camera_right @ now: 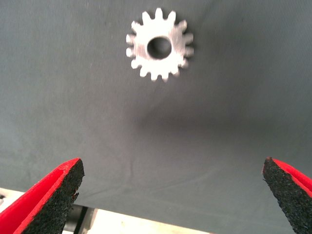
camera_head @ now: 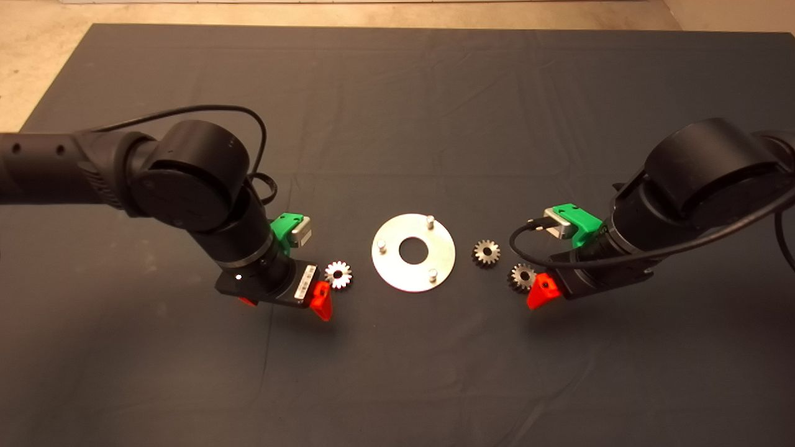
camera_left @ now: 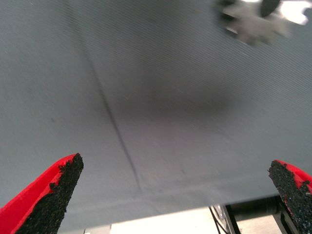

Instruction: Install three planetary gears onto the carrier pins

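The shiny round disc (camera_head: 390, 272) lies flat at mid mat, with three bare carrier pins (camera_head: 429, 220) standing on it. A shiny gear (camera_head: 338, 274) lies left of the disc. Two darker gears (camera_head: 486, 252) (camera_head: 523, 277) lie right of it. My left gripper (camera_head: 284, 302) hovers open just left of the shiny gear, which shows blurred at the frame edge of the left wrist view (camera_left: 253, 22). My right gripper (camera_head: 543, 290) is open and empty beside the outer dark gear. That gear lies off the fingertips in the right wrist view (camera_right: 159, 45).
The dark mat (camera_head: 397, 385) has light creases. Its edge and pale floor show past the fingertips in the left wrist view (camera_left: 161, 225) and the right wrist view (camera_right: 122, 225). Bare floor lies beyond the mat's far left corner (camera_head: 37, 56).
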Motion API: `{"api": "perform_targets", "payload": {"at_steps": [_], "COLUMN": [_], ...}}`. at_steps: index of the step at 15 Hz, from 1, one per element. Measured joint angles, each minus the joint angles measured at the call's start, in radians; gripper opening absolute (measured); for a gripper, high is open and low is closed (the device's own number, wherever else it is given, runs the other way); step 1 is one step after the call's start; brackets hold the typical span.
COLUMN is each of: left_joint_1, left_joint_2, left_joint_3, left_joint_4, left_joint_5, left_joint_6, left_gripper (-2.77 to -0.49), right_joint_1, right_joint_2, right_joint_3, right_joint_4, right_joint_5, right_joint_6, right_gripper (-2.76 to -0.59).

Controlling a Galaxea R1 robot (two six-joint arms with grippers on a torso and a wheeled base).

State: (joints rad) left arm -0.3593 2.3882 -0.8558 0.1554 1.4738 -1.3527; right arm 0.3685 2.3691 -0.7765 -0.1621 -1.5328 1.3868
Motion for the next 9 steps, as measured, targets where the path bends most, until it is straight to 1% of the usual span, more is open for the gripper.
{"api": "perform_targets", "payload": {"at_steps": [1, 2, 4, 5, 6, 8, 9], "left_joint_1": [0.008, 0.011, 0.011, 0.011, 0.01, 0.011, 0.011], "left_joint_2": [0.005, 0.013, 0.056, 0.075, 0.081, 0.08, 0.077], "left_joint_3": [-0.019, -0.036, -0.064, -0.07, -0.072, -0.091, -0.097], "left_joint_4": [0.004, 0.011, 0.03, 0.039, 0.052, 0.058, 0.061], "left_joint_5": [0.001, 0.004, 0.003, -0.002, -0.005, -0.008, -0.014], "left_joint_6": [0.008, 0.017, 0.031, 0.034, 0.035, 0.034, 0.033], "left_gripper": [-0.49, -0.49, -0.49, -0.49, -0.49, -0.49, -0.49], "right_joint_1": [0.0, 0.0, 0.0, -0.003, -0.011, -0.026, -0.029], "right_joint_2": [0.001, 0.004, 0.005, 0.007, 0.011, 0.019, 0.027], "right_joint_3": [-0.008, -0.024, -0.052, -0.063, -0.072, -0.083, -0.086], "right_joint_4": [-0.001, -0.001, -0.001, -0.001, -0.001, -0.001, -0.002], "right_joint_5": [0.001, 0.002, 0.001, 0.002, 0.0, -0.001, 0.0], "right_joint_6": [-0.006, -0.023, -0.051, -0.057, -0.064, -0.073, -0.075], "right_gripper": [-0.63, -0.63, -0.63, -0.63, -0.63, -0.63, -0.63]}}
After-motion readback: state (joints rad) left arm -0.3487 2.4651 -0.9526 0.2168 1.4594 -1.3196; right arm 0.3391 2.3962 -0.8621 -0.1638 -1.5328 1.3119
